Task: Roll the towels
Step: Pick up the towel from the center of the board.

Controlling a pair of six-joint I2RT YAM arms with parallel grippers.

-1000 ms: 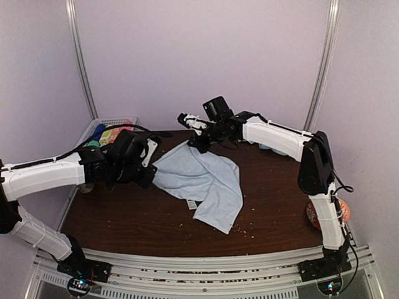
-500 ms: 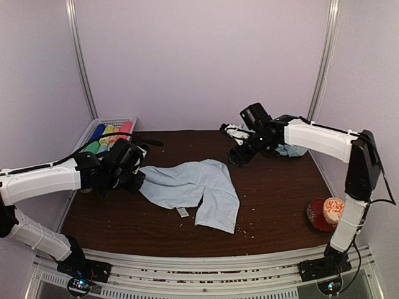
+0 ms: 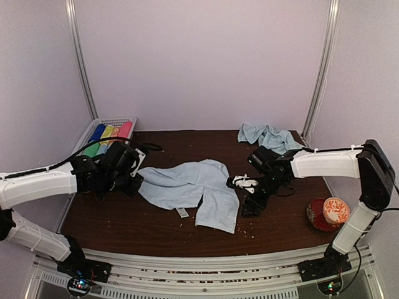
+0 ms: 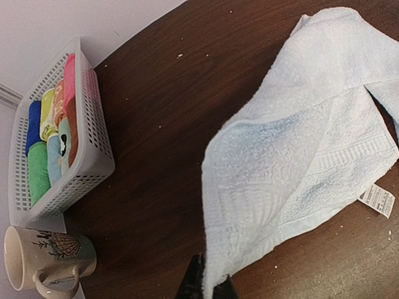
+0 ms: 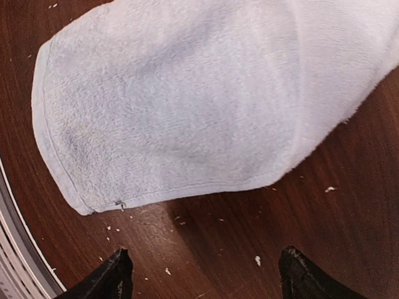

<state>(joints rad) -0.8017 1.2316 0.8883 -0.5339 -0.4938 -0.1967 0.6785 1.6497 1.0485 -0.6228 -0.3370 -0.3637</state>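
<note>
Brown table (image 3: 280, 224) | left tool (image 4: 209, 285) pinches towel (image 3: 193, 184) corner | right tool (image 5: 206, 274) wide, beside towel

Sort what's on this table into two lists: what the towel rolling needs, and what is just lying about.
For the job: spread towel, held at a corner by the shut left pincer; crumpled towel at the back right; open right pincer beside the spread towel.
Lying about: basket of coloured rolls; mug; patterned bowl on a red plate.
</note>
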